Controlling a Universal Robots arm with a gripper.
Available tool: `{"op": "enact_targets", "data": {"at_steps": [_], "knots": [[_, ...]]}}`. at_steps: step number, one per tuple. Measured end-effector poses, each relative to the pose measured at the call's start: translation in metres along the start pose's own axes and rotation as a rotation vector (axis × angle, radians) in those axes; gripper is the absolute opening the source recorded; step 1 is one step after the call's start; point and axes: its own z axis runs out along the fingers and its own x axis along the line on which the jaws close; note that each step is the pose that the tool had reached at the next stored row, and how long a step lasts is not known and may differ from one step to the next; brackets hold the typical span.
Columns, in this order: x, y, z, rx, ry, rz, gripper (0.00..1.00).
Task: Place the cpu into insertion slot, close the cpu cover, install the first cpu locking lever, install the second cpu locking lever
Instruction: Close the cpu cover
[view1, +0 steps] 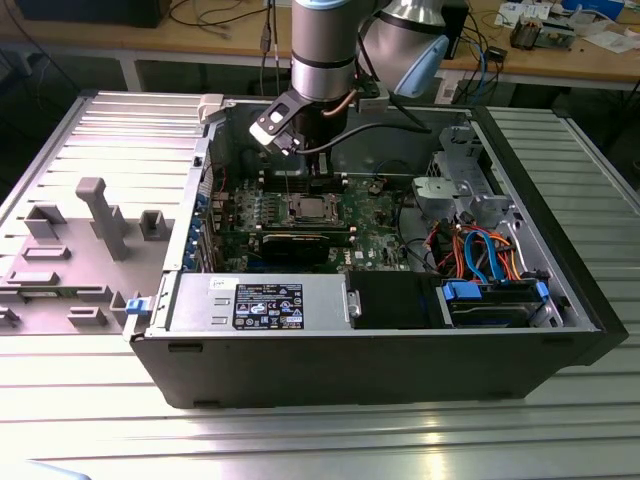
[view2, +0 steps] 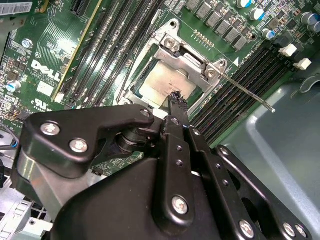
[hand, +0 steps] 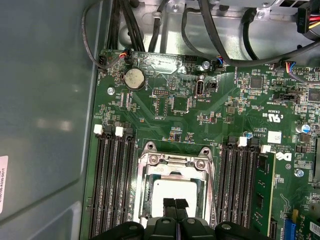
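The end effector (view1: 318, 188), pinched together, hangs at the insertion slot's (view1: 305, 208) twelve o'clock in the exterior view; the cpu cover (hand: 175, 170) likely wants square, gentle pressure.

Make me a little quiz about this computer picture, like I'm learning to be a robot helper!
1. True or false: the cpu lies in the insertion slot.
2. Pick one. The gripper is: A, right over the cpu; B, outside the computer; C, far off to one side of the motherboard.
3. Fill the gap: long black memory slots run along ____ sides of the insertion slot.

Key: 1 true; 2 A; 3 both.
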Motion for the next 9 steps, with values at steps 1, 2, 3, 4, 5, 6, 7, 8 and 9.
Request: {"op": "enact_targets", "data": {"at_steps": [1,2,3,4,5,6,7,8,9], "knots": [[0.0000,0.0000,0.0000,0.0000,0.0000,0.000,0.11],[0.0000,0.0000,0.0000,0.0000,0.0000,0.000,0.11],[0.0000,0.0000,0.0000,0.0000,0.0000,0.000,0.11],[0.0000,0.0000,0.0000,0.0000,0.0000,0.000,0.11],[0.0000,-0.0001,0.0000,0.0000,0.0000,0.000,0.11],[0.0000,-0.0001,0.0000,0.0000,-0.0001,0.000,0.11],[-0.0001,-0.0002,0.0001,0.0000,0.0000,0.000,0.11],[-0.0004,-0.0004,0.0001,0.0000,0.0000,0.000,0.11],[-0.0007,-0.0006,0.0000,0.0001,-0.0001,0.000,0.11]]}}
